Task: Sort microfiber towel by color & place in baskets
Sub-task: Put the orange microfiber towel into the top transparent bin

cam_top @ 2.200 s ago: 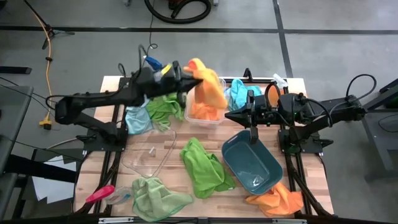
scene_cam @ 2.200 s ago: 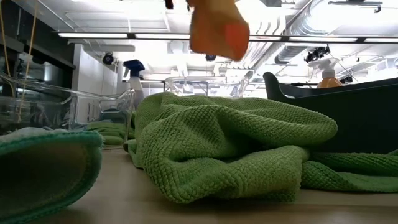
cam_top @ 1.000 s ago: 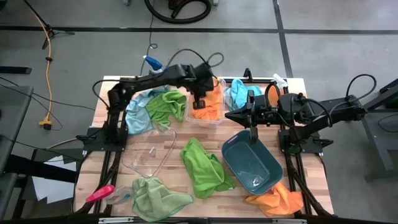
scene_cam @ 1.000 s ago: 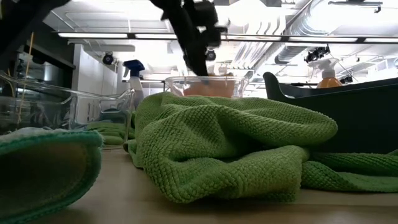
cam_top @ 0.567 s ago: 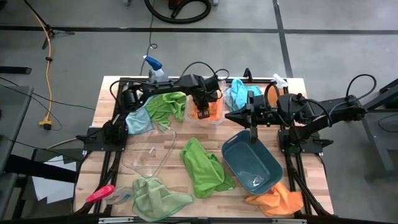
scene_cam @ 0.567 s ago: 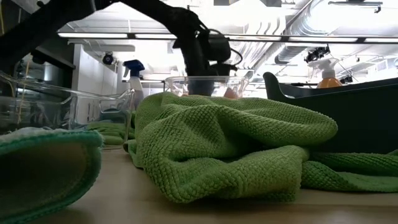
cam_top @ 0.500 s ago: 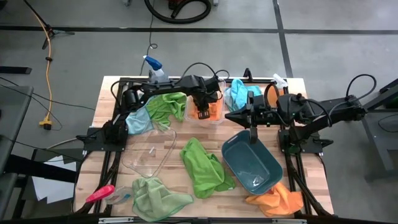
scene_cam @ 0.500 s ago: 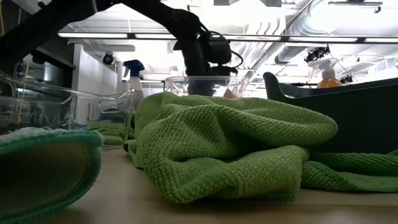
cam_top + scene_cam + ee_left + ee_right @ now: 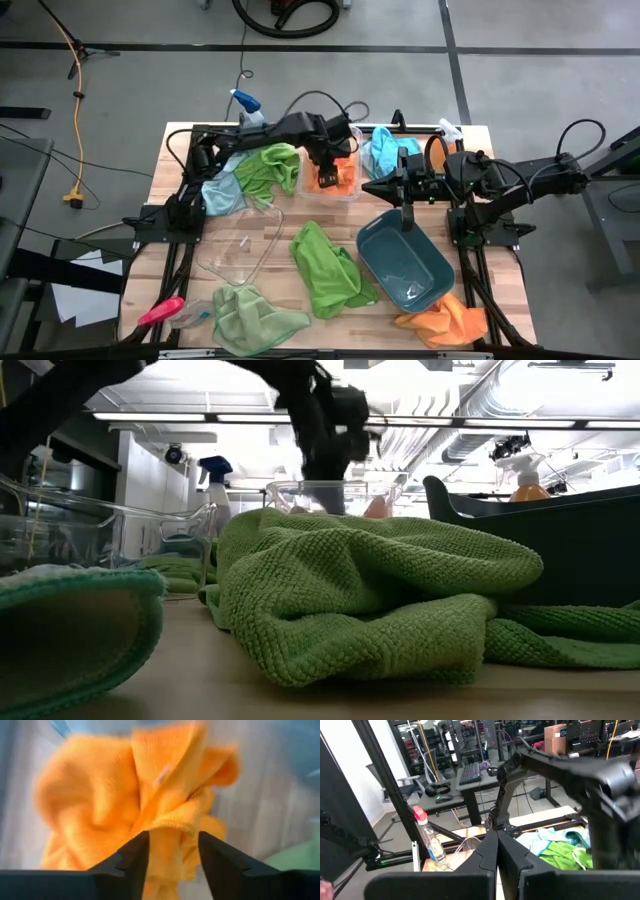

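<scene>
My left claw [image 9: 326, 172] hangs over the clear deep tub [image 9: 349, 192] at the far middle of the table [image 9: 500, 280], fingers parted and empty. In my left wrist view the two dark fingers [image 9: 131, 854] stand apart with the bunched orange towel [image 9: 145, 810] showing between and beyond them; I cannot tell whether the tips touch the cloth. That orange towel lies inside the tub. In the low view the tub's rim [image 9: 330, 488] shows behind a heap of green cloth, with a bit of orange at its right side.

My right claw [image 9: 366, 186] waits just right of the tub, above the far corner of the dark teal basin [image 9: 405, 262], fingers pressed together on nothing.

A light blue towel [image 9: 384, 152] lies bunched at the far edge, between the tub and my right arm. Left of the tub, a lime green towel [image 9: 266, 168] lies against another light blue towel [image 9: 220, 190]. The clear shallow dish [image 9: 240, 248] stands near the middle left of the table. Between the dish and the basin a second lime green towel [image 9: 330, 268] is spread out; it fills the front of the low view. A paler green towel [image 9: 255, 318] lies at the near edge on the left, with a pink-topped clear bottle beside it. A second orange towel [image 9: 445, 322] lies at the near right corner, just past the basin. A blue-topped spray bottle [image 9: 246, 104] stands at the far edge on the left.
</scene>
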`<state>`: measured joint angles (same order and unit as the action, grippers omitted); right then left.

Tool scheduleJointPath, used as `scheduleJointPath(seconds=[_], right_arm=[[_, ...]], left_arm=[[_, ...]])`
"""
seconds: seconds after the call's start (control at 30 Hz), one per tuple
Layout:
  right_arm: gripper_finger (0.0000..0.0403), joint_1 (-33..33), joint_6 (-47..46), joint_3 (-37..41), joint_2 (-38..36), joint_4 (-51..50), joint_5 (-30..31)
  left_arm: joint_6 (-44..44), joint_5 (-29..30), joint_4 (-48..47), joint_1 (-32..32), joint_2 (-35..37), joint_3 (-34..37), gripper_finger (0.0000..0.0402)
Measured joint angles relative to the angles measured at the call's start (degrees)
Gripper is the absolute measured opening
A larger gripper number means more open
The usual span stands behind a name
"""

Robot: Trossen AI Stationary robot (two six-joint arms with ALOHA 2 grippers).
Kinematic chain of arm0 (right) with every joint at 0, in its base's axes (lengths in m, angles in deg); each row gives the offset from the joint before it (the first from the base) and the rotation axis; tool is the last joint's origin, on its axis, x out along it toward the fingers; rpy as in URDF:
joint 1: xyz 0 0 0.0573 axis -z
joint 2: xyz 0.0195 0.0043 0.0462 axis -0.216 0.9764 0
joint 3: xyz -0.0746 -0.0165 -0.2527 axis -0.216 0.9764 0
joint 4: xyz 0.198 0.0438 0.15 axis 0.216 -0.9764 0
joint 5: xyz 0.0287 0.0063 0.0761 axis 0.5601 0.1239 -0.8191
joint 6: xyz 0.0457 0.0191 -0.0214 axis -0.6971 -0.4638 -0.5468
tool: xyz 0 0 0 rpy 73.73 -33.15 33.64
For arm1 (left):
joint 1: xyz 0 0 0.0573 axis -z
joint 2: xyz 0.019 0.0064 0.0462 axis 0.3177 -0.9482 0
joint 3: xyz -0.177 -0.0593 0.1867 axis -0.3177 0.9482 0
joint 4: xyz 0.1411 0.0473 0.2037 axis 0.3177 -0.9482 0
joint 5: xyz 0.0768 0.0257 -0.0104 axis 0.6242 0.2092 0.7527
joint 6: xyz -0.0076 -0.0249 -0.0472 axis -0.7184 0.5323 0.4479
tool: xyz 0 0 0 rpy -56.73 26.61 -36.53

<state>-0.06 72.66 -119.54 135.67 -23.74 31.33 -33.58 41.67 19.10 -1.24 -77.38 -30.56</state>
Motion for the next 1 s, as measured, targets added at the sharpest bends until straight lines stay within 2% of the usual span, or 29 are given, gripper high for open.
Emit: scheduleJointPath(seconds=[0.2, 0.33, 0.5, 0.67, 0.83, 1.0], right_arm=[[0.0, 0.0, 0.6, 0.0, 0.0, 0.0, 0.0], [0.0, 0.3, 0.4, 0.0, 0.0, 0.1, 0.0], [0.0, 1.0, 0.5, 0.0, 0.0, 0.1, 0.0], [0.0, 2.2, 0.6, 0.0, 0.0, 0.1, 0.0], [0.0, 3.2, 0.6, 0.0, 0.0, 0.1, 0.0], [0.0, 3.6, 1.5, 0.0, 0.0, 0.1, 0.0]], left_arm=[[1.4, 1.4, -2.1, -0.4, 6.6, -3.0, 0.0208], [4.6, 4.3, -3.5, -1.7, 13.6, -3.9, 0.0211], [13.0, 3.3, -4.0, -2.4, 23.9, -3.9, 0.021], [16.3, 4.6, -1.0, 2.7, 33.6, -2.8, 0.0209], [16.4, 7.0, 12.2, 12.3, 43.0, 7.2, 0.0209], [16.5, 12.7, 27.1, 21.7, 51.0, 25.0, 0.0209]])
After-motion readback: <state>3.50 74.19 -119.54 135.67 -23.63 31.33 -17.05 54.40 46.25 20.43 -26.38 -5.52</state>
